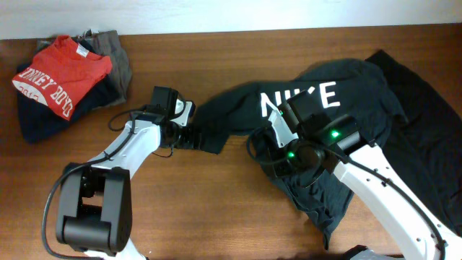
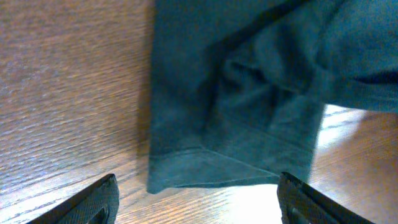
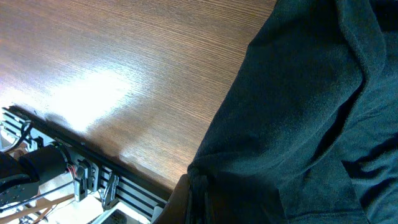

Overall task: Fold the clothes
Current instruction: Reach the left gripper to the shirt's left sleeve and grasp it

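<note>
— Where is the black T-shirt point(image 1: 361, 79) found?
— It is spread crumpled on the table point(image 1: 216, 209). Its sleeve point(image 2: 230, 124) lies just ahead of the left gripper point(image 2: 198, 190), whose fingers point(image 2: 99, 202) are held wide apart with nothing grasped.
— And the right gripper point(image 1: 281, 137)?
— It is set over the shirt's middle, beside the NIKE lettering point(image 1: 299, 97). Its jaws are shut. A pile of other clothes point(image 1: 61, 79) is seen well behind the left gripper.
</note>
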Robot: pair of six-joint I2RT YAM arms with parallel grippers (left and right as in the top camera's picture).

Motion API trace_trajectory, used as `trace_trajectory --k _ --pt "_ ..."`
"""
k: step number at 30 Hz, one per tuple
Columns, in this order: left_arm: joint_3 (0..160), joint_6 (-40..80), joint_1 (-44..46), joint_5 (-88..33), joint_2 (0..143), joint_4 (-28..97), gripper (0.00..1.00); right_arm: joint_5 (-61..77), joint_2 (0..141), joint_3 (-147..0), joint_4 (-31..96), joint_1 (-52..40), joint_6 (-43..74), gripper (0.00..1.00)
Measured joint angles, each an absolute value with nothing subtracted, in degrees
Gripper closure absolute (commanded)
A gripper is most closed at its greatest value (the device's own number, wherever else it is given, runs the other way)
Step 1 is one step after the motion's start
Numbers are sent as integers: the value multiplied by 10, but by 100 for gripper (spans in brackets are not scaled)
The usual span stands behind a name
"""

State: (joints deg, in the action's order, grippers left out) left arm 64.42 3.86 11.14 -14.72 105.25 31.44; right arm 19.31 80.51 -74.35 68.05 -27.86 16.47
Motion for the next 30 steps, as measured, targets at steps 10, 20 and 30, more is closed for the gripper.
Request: trace_trajectory --k 10,20,30 --pt "653 42 111 -95 1087 293 24 193 805 -743 680 -279 165 96" --pt "654 32 124 -34 1089 295 25 193 805 -743 680 -279 165 96" --pt "656 26 185 52 1090 304 32 193 805 -743 681 -279 165 96"
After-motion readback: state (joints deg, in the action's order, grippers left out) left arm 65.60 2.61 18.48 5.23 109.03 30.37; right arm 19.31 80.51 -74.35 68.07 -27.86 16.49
